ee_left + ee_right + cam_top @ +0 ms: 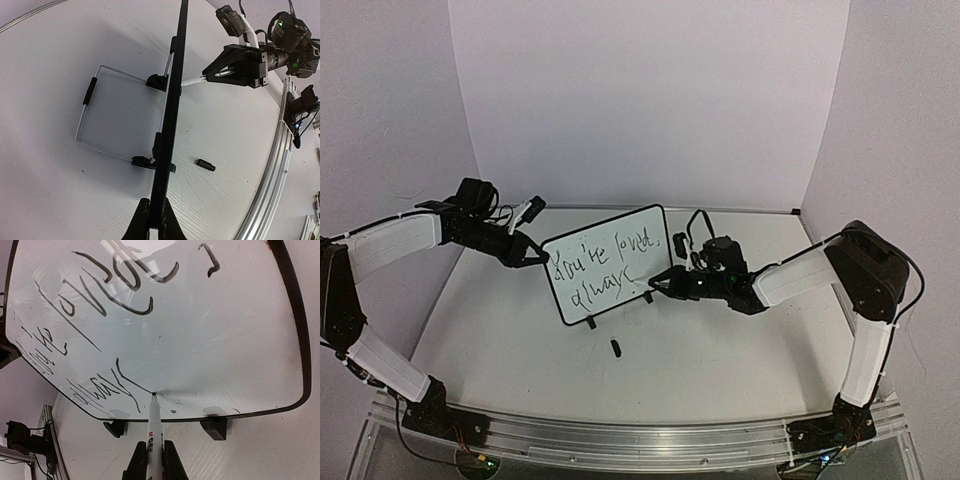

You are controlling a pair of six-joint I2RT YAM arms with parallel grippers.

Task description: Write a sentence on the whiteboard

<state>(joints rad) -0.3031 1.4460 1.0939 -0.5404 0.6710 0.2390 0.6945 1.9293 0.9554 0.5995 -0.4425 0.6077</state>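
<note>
The whiteboard [610,240] stands tilted in the middle of the table on two small black feet. The sentence [605,268] reads "You're loved, always" in two lines of dark script. My left gripper [538,256] is shut on the board's left edge; the left wrist view shows the fingers [155,206] clamped on the thin black frame [172,100]. My right gripper [665,285] is shut on a white marker [155,432]. Its tip touches the whiteboard [210,335] low down, just right of the last word [107,387].
A black marker cap [616,347] lies on the table in front of the board. A wire stand [85,115] props the board from behind. White walls close in the back and sides. The aluminium rail [640,435] runs along the near edge.
</note>
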